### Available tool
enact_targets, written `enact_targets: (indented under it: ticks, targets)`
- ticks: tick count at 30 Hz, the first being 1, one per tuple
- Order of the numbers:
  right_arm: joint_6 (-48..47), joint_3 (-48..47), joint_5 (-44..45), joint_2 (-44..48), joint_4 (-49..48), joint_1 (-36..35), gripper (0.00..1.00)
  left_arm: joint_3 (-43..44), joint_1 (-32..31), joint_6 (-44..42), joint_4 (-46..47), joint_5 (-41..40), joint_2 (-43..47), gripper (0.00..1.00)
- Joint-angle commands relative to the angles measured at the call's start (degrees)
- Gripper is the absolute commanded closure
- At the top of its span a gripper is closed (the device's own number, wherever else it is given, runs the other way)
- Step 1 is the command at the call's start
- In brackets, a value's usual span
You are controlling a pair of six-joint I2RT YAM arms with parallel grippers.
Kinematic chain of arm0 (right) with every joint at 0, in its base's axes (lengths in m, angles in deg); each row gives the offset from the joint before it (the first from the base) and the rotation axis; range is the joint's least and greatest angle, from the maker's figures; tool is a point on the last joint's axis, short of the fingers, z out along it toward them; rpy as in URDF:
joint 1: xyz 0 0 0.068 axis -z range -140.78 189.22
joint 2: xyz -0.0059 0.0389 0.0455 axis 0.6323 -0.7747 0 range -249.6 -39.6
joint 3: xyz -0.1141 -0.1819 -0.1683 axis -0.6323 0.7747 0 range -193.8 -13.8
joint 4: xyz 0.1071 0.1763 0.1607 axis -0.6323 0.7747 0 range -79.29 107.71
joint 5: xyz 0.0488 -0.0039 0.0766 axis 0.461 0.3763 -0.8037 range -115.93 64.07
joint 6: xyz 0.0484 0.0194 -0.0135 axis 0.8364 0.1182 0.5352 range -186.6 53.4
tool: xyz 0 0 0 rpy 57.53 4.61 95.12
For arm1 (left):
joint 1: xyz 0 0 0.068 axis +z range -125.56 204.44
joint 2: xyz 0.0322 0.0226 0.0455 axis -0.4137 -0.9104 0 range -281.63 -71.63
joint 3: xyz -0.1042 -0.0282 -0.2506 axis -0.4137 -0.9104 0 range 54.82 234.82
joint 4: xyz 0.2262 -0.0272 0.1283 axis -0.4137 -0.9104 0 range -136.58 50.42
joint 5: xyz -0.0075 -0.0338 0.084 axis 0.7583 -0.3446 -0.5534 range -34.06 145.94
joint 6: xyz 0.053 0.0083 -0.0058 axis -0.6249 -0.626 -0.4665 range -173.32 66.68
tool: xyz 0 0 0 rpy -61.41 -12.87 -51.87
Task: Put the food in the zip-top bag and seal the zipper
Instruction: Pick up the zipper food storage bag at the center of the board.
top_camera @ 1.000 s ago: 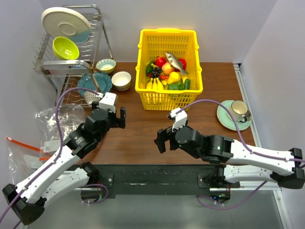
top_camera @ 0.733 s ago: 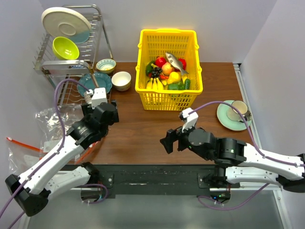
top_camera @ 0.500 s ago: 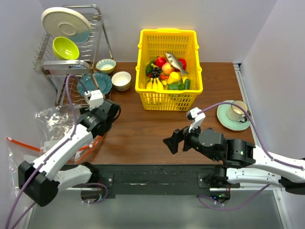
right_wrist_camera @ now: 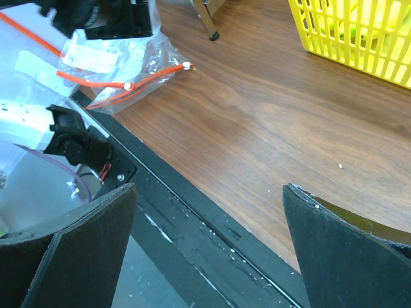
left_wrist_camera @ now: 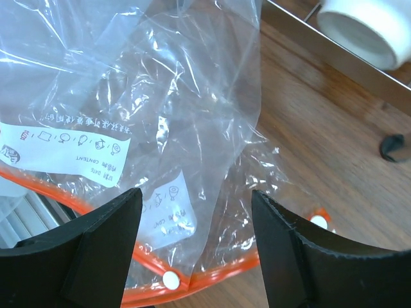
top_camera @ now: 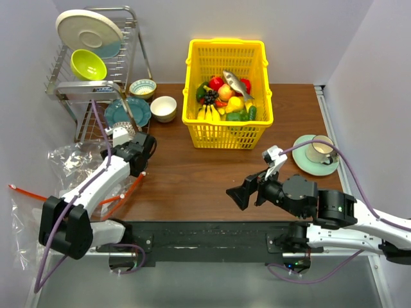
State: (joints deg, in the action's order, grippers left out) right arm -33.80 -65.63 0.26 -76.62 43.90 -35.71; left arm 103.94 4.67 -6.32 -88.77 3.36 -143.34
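The food [top_camera: 226,97] lies in a yellow basket [top_camera: 226,136] at the back middle: a banana bunch [top_camera: 207,113], a yellow fruit [top_camera: 235,103] and green pieces among other toys. The clear zip-top bag [top_camera: 82,162] lies crumpled at the table's left edge, its orange-red zipper [top_camera: 126,192] towards the front. My left gripper [top_camera: 140,157] is open and empty just above the bag. In the left wrist view the gripper [left_wrist_camera: 196,196] hangs over the bag [left_wrist_camera: 160,122] and the zipper [left_wrist_camera: 225,268]. My right gripper [top_camera: 235,197] [right_wrist_camera: 209,187] is open and empty over the front edge.
A dish rack [top_camera: 96,61] with a plate and green bowl stands back left, with bowls and a teal plate [top_camera: 122,110] beside it. A cup on a saucer [top_camera: 316,154] sits at the right. A second clear bag [top_camera: 26,215] hangs off the left. A black rail [right_wrist_camera: 192,212] runs along the front.
My left gripper has swung left and down over the bag at the table's left edge. My right gripper has moved slightly to the right and up. Both stay open.
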Motion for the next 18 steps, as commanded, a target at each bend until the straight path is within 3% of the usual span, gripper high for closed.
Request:
enact_targets:
  ticks: [1, 18]
  targets:
    - [-0.9, 0.8, -0.4, 1.4, 0.3, -0.1, 0.02, 0.2, 1.8, 2.7, 4.0, -2.1, -3.0, 0.27]
    - [-2.9, 0.6, 0.8, 1.6, 0.3, 0.0, 0.02, -2.2, 4.2, 12.1, 4.0, -1.8, -10.8, 0.41]
